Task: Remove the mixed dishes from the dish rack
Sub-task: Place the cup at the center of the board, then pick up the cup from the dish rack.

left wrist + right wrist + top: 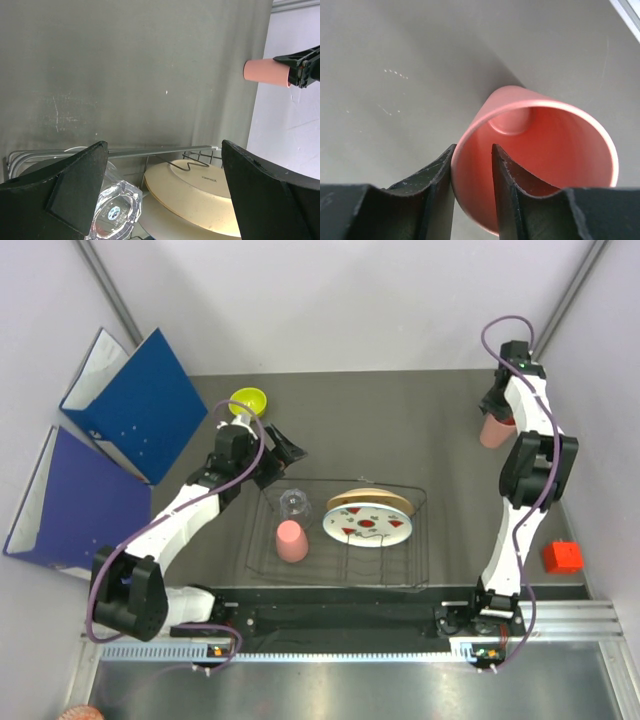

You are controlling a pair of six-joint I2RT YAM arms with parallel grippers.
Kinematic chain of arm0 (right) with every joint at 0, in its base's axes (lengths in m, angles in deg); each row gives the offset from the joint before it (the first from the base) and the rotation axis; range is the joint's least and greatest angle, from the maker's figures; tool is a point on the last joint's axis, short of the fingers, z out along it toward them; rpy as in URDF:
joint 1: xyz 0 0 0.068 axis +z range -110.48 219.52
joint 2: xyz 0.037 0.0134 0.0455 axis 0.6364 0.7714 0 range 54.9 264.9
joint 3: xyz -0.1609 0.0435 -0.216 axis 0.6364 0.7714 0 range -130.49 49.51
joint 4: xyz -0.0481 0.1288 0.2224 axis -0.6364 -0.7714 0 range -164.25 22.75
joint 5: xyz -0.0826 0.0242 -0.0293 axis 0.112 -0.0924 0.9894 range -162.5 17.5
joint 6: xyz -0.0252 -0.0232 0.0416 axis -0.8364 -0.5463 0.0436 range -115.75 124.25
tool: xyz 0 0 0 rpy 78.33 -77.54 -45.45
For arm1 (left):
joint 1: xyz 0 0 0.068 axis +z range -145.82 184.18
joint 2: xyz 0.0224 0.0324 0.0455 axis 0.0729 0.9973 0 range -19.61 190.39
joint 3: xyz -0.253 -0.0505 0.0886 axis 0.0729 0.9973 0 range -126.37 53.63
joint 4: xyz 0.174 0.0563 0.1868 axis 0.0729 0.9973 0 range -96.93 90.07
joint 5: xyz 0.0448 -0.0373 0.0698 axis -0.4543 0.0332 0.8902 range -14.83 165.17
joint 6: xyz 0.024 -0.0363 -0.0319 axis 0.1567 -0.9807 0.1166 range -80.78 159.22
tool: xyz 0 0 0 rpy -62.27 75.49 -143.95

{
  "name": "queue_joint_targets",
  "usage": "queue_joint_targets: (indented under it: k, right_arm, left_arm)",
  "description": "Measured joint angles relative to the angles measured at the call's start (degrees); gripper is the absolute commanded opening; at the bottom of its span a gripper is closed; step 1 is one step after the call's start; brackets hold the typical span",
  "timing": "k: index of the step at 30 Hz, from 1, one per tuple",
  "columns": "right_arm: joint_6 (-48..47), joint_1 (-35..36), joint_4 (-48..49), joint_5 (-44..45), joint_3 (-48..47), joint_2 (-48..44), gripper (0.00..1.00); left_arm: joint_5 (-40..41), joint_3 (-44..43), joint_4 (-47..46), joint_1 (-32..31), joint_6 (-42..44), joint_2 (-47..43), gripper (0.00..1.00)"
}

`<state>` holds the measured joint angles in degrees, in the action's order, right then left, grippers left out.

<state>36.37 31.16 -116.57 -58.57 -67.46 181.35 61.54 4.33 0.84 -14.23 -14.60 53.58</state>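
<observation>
Left gripper [285, 445]: jaws spread, over far-left corner of rack [400, 565]. Tumbler [293, 502] just near of it, cup [292, 540] nearer still. Bowl [248, 400] beyond, left. Tan plate [368, 500] and white plate [368, 526] to its right. Right gripper [497, 412] at second cup [492, 432], well apart from rack.

The left arm [185, 505] reaches from its near-left base toward the far middle, elbow bent. The left gripper [164, 146] has its jaws spread wide. The right arm [522, 510] stretches to the far right, wrist tipped down. The right gripper [472, 150] has its jaws only narrowly parted.
</observation>
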Motion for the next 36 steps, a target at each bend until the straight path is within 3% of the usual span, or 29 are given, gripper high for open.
queue_joint_targets:
  k: [14, 27, 30, 32, 33, 34, 36]
  right_arm:
    - [1.7, -0.9, 0.0, -4.2, 0.0, -4.0, 0.40]
    - [5.7, 0.0, -1.6, -8.7, -1.7, -19.4, 0.41]
    - [4.9, 4.1, -1.0, -8.0, -4.5, -25.5, 0.43]
    - [3.5, 10.0, 0.7, -6.0, -4.7, -30.2, 0.51]
    - [2.3, 15.1, 4.7, -5.0, -1.4, -34.8, 0.56]
    - [1.3, 19.8, 7.8, -4.6, 2.7, -39.5, 0.68]
    - [-0.2, 26.9, 17.3, -5.6, 15.9, -50.5, 0.75]
  left_arm:
    - [0.0, 0.0, 0.0, -0.8, 0.1, 0.4, 0.99]
    - [4.2, -1.4, 5.2, -0.8, 4.5, -2.1, 0.99]
    - [7.2, -3.7, 8.9, -0.8, 7.2, -4.0, 0.99]
    - [10.0, -5.2, 11.1, -0.8, 9.3, -5.6, 0.99]
    - [11.3, -5.7, 12.1, -0.8, 10.4, -6.5, 0.99]
    - [12.7, -5.9, 13.2, -0.9, 11.6, -7.7, 0.99]
    - [14.6, -5.8, 15.2, -0.9, 13.7, -9.8, 0.99]
